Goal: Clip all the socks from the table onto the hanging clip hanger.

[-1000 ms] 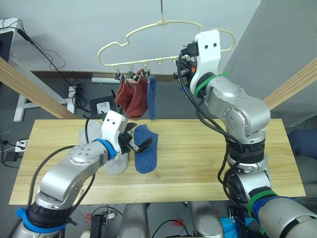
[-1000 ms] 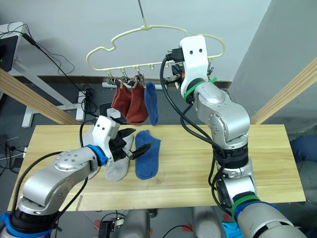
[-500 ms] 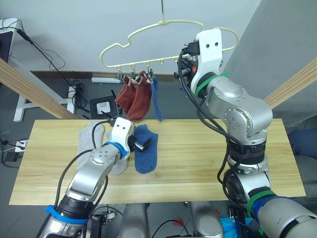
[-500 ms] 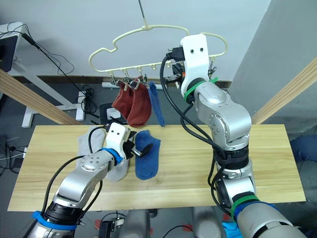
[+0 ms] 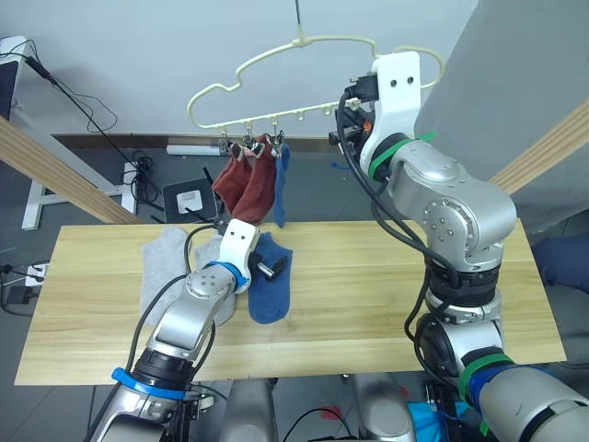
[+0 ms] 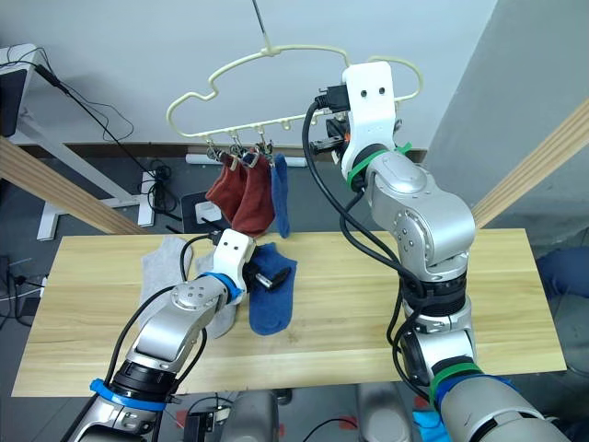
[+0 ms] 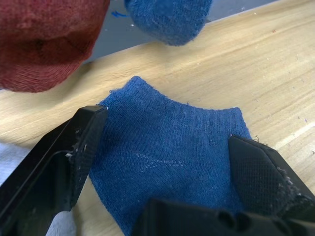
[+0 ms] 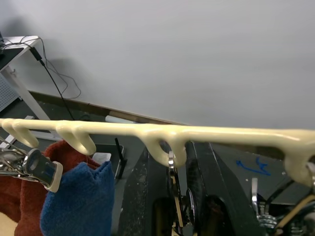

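Observation:
A blue sock [image 5: 269, 284] lies flat on the table [image 5: 386, 285]. My left gripper [image 5: 267, 265] is open low over its cuff, with one finger on each side of the blue sock [image 7: 167, 142]. Two grey socks [image 5: 164, 260] lie to its left, one partly under my left arm. The clip hanger [image 5: 304, 44] hangs above the table's far edge. Two rust red socks [image 5: 244, 184] and one blue sock [image 5: 281, 180] are clipped to it. My right gripper [image 8: 177, 196] is raised at the hanger's right part, its fingers close around a metal clip [image 8: 171, 169].
Slanted wooden beams [image 5: 55, 166] cross the left and right edges of the head views. Cables and a power strip [image 5: 143, 170] lie on the floor behind the table. The table's right half is bare wood.
My left gripper has moved forward and down onto the blue sock's cuff. The hanging socks have swung a little. The right gripper has stayed at the hanger.

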